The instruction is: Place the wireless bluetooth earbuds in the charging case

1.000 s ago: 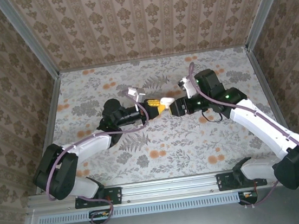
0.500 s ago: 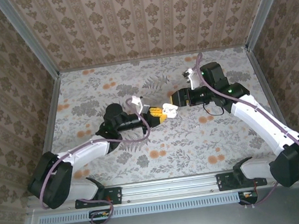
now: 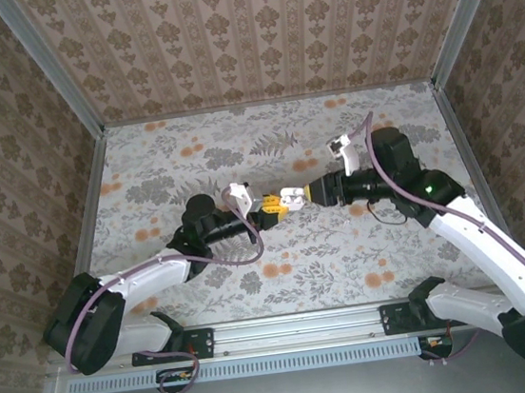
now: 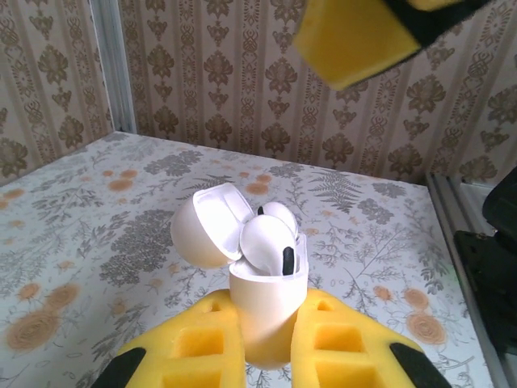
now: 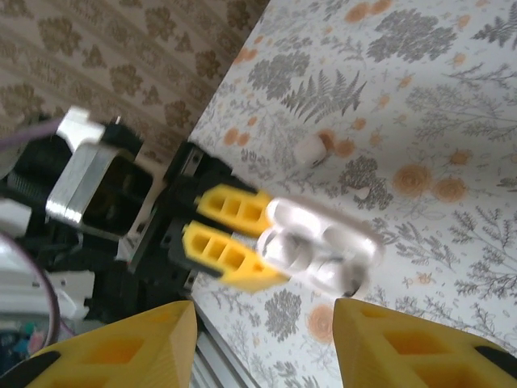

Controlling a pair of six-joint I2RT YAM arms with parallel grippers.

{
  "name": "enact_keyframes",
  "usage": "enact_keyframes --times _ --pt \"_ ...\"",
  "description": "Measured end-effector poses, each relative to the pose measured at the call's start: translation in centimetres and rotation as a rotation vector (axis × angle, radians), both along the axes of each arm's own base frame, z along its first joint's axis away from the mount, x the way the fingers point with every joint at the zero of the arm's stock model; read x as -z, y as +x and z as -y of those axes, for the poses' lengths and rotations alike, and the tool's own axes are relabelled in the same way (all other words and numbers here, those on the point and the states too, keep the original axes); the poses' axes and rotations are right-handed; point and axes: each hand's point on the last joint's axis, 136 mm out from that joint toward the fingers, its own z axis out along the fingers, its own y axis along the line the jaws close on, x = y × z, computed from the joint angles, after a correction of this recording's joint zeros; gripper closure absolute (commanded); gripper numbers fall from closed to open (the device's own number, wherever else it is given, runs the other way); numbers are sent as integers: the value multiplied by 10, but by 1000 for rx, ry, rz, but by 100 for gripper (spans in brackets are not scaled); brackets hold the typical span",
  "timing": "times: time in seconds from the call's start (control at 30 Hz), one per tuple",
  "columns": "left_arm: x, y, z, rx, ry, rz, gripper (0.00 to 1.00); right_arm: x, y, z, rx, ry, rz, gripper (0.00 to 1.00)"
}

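The charging case (image 4: pixel 266 301) is white and glossy, and its lid (image 4: pixel 205 226) is hinged open to the left. My left gripper (image 4: pixel 268 323) is shut on the case's lower body, a yellow finger on either side. Two white earbuds (image 4: pixel 267 242) sit in the case's wells, the nearer one with a dark oval spot. In the top view the case (image 3: pixel 290 198) hangs over the table's middle, between my left gripper (image 3: pixel 270 205) and my right gripper (image 3: pixel 312 193). My right gripper (image 5: pixel 262 343) is open, facing the case (image 5: pixel 323 242) with nothing between its fingers.
A small white rounded lump (image 5: pixel 309 149) lies on the floral tabletop (image 3: pixel 280 261) beyond the case. Patterned walls with metal corner posts (image 4: pixel 107 69) close in the back and sides. The arm bases sit on the rail (image 3: pixel 298 326) along the near edge.
My left gripper has carried the case slightly nearer. The right arm has swung out to the right, its gripper still pointing at the case, jaws a little narrower.
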Motion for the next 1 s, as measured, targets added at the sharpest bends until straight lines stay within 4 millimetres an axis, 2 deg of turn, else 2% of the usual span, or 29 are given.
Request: enact_keyframes --times 0.13,0.23,0.37,0.47,0.7,0.87,1.0 --pt "1 -3 0 -5 0 56 100 18 -14 -8 -33 -68 -9 57" --pt "4 -7 0 3 5 94 100 34 -10 -6 -10 -115 -37 61" --pt "0 -12 -3 -8 -2 166 100 38 -4 1 40 -141 -33 63" --pt "-12 -20 -3 -3 -18 248 100 30 -2 10 79 -118 -9 64" --pt "-48 -33 -8 2 -43 457 100 -14 5 34 176 28 87 66" --pt "-79 -39 -11 -4 -65 591 100 -24 1 28 141 76 92 68" --pt "-88 -43 -14 -7 -63 647 100 -25 2 20 108 102 73 70"
